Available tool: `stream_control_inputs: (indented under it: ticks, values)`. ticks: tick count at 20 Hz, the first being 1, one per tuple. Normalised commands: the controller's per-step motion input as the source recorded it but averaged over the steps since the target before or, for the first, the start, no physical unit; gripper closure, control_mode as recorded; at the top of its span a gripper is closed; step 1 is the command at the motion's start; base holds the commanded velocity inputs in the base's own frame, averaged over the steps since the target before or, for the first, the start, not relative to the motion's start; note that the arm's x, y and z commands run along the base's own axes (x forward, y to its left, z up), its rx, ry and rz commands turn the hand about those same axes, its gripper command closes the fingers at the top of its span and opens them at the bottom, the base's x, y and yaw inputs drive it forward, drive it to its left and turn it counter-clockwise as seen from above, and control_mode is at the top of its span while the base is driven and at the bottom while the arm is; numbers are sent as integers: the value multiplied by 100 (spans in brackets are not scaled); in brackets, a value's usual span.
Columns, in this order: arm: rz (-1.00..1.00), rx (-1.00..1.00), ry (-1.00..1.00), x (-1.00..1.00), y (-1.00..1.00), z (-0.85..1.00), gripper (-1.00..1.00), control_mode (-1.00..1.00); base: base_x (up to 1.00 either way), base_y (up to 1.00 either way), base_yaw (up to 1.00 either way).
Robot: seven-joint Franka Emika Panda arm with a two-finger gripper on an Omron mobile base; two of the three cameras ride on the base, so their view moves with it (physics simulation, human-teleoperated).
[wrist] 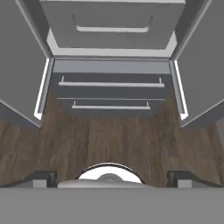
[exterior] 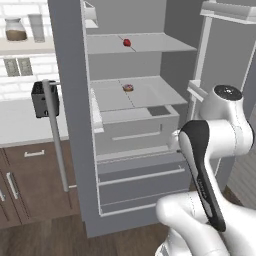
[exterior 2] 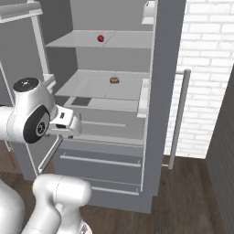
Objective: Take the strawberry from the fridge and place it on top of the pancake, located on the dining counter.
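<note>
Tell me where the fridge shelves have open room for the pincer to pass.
Upper shelf: only the strawberry near its middle, bare to both sides. Next shelf down: only the doughnut, bare around it. Tightest at the left door's bins, edging both shelves. The pincer is open, facing the bottom drawers.

You get 2 base views from behind the arm, both facing the open fridge (exterior: 140, 100) closely. Your hand view looks down at its bottom drawers (wrist: 111, 92).

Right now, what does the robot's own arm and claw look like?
A glossy white rounded arm with a dark elongated panel along one link, dark circular joint caps, and a boxy white wrist block. The claw ends in two small dark square finger tips.
</note>
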Motion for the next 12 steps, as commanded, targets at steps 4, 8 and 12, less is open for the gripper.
stream_control_inputs:
  ticks: [4,8,12]
  values:
    - [0,0,0,1,0,0,-100,-100,0,0,0]
    - [0,0,0,19,0,0,-100,100,36,0,0]
    - [0,0,0,0,0,0,-100,100,90,7,0]
